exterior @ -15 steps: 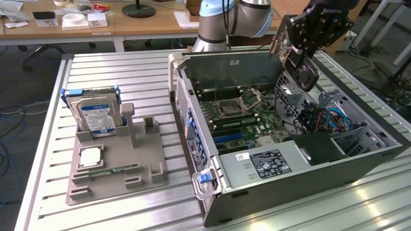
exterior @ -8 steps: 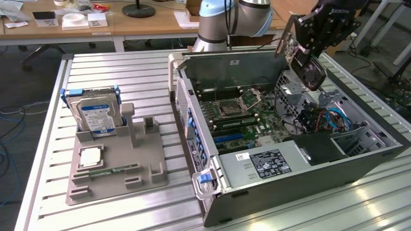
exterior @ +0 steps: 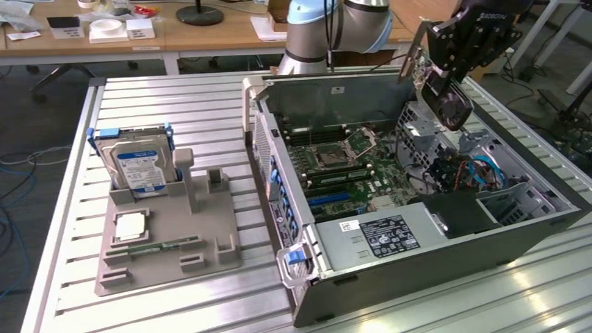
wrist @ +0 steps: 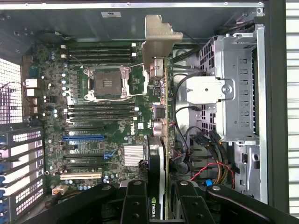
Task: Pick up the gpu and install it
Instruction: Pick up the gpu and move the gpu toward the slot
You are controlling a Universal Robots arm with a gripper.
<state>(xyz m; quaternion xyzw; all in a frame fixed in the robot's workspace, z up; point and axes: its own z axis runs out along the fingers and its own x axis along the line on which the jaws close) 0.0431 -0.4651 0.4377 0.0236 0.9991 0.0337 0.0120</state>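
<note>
- Pincer (wrist: 161, 189) was seen closed narrow on the gpu (wrist: 160, 140), which was gripped edge-on at its cooler end.
- Gpu was held aloft over the open computer case (exterior: 518, 229), beside the drive cage (wrist: 233, 88), and was not yet seated.
- Long axis was noted running away from the pincer to the silver bracket (wrist: 159, 37).
- It was judged crosswise to the blue slot (wrist: 83, 138) on the motherboard (wrist: 107, 88), off to the card's side.

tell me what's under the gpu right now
The gpu, held by the gripper, hangs over the open computer case: motherboard and cables lie below. The strip directly beneath the card is covered.
</note>
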